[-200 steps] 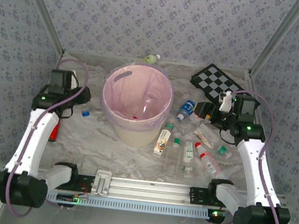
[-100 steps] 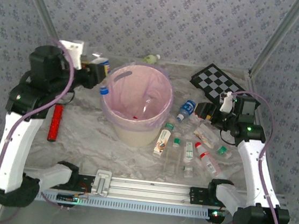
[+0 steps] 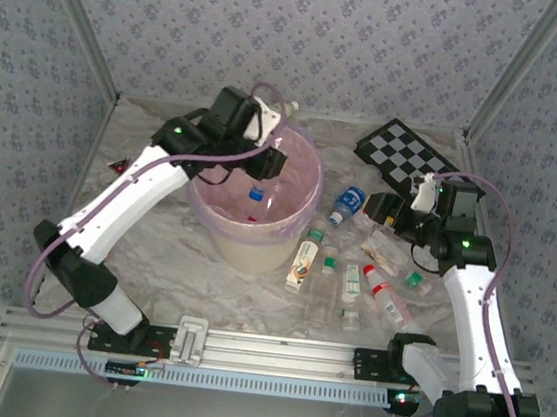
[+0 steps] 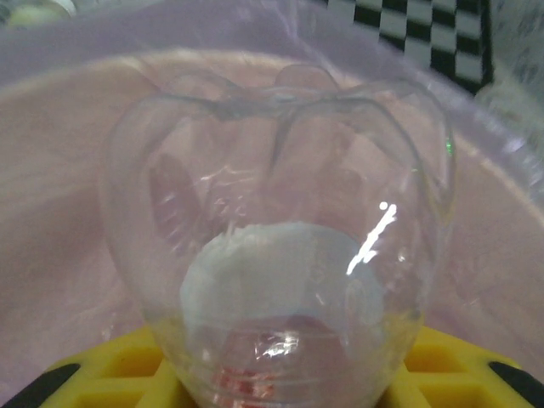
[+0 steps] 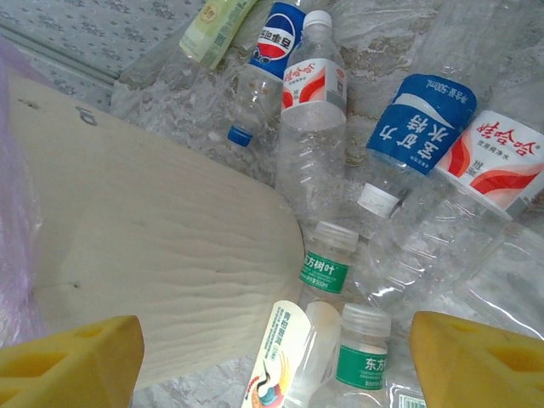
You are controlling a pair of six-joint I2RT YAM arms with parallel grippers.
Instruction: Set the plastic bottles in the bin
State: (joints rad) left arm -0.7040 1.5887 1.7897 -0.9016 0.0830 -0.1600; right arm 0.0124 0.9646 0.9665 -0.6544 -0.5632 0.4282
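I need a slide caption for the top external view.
Left gripper holds a clear bottle over the pink-lined bin; right gripper open near the scattered bottles.

Robot test cell of a laboratory type: patterned panel walls (image 3: 298, 40) and metal corner posts (image 3: 79, 20) enclose a marble-patterned worktop (image 3: 152, 255); an aluminium mounting rail (image 3: 272, 354) spans the near edge; a chequered board (image 3: 406, 153) lies rear right.

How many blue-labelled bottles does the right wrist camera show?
2: a Pepsi bottle at top centre, a white-lettered bottle at upper right. Others may lie hidden.
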